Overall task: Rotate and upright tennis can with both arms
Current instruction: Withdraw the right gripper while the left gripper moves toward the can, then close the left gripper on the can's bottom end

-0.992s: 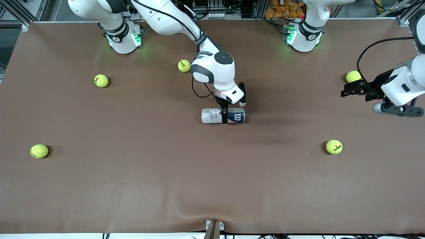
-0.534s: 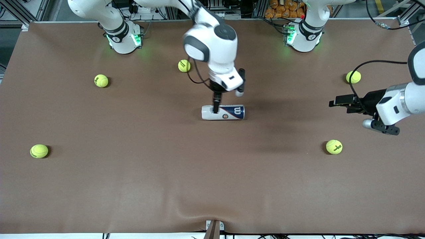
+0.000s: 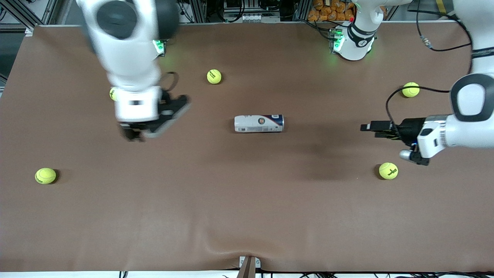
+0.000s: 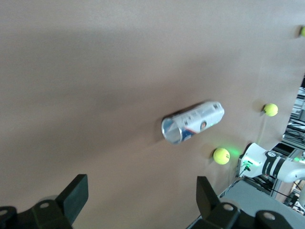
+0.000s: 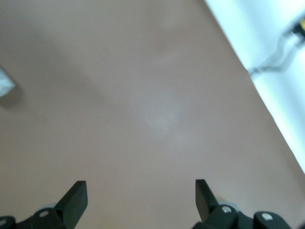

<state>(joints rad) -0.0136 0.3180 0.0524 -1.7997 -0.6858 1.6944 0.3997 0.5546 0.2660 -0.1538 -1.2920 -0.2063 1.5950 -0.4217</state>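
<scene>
The tennis can lies on its side in the middle of the brown table, with its white-and-navy label up. Nothing touches it. In the left wrist view the tennis can shows its silvery rim end. My right gripper is raised high over the table toward the right arm's end, well away from the can. In its own view the right gripper is open over bare table. My left gripper points sideways at the can from the left arm's end. It is open and empty.
Several yellow-green tennis balls lie around: one farther from the camera than the can, one and one close to the left gripper, one at the right arm's end. Another is half hidden by the right arm.
The right gripper rose off the can and swung toward the right arm's end. The can rolled slightly farther from the camera, its label turned. The left gripper moved closer to the can.
</scene>
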